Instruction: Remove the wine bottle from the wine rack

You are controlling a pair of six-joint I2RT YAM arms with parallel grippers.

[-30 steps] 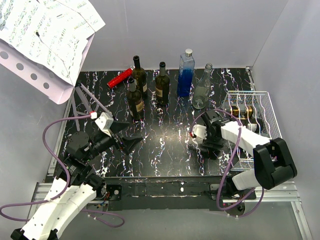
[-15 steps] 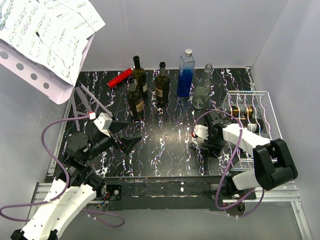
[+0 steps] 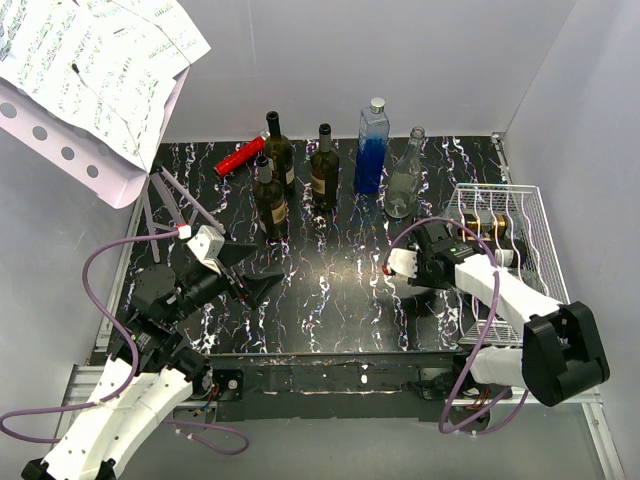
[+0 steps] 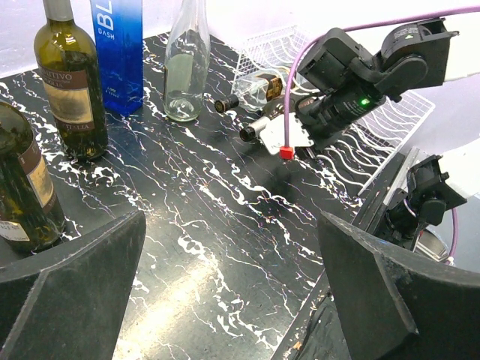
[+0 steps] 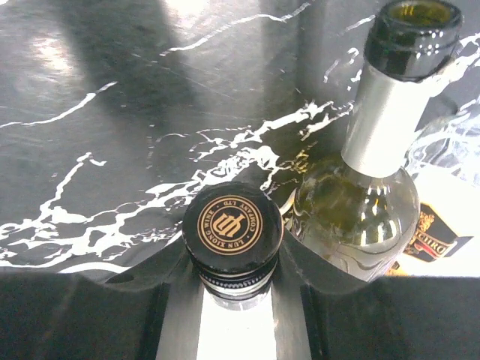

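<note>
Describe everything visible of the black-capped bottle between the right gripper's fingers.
The capped bottle lies on its side, neck pointing out of the wine rack. Its round black cap bears a gold emblem; pale foil wraps the neck. The right gripper is shut on that neck. An open bottle lies close beside it.

Capped bottle (image 5: 233,225): body below neck cut off by lower edge.
Bottle behind the open one: label cut at right edge.
Rack (image 3: 535,230): bottles partly hidden under right arm (image 3: 500,287).
</note>
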